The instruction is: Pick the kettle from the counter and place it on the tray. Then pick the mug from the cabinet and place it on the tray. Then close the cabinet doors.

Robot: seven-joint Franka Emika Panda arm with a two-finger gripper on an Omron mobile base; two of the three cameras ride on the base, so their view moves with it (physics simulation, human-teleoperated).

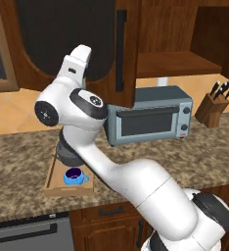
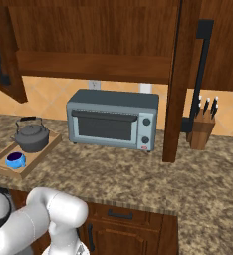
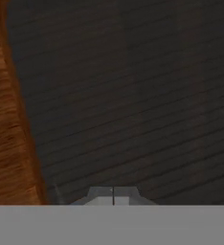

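Pressing shut-jawed gripper (image 3: 113, 195) against left cabinet door (image 1: 62, 44) above tray (image 2: 3, 158), kettle (image 2: 32, 137) and mug (image 2: 15, 160) already aboard; risking slip off the mesh, leaving door ajar.

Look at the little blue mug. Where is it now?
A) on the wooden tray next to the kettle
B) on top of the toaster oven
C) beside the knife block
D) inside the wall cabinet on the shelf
A: the mug sits on the tray just in front of the kettle, while the cabinet shelf above holds no mug.
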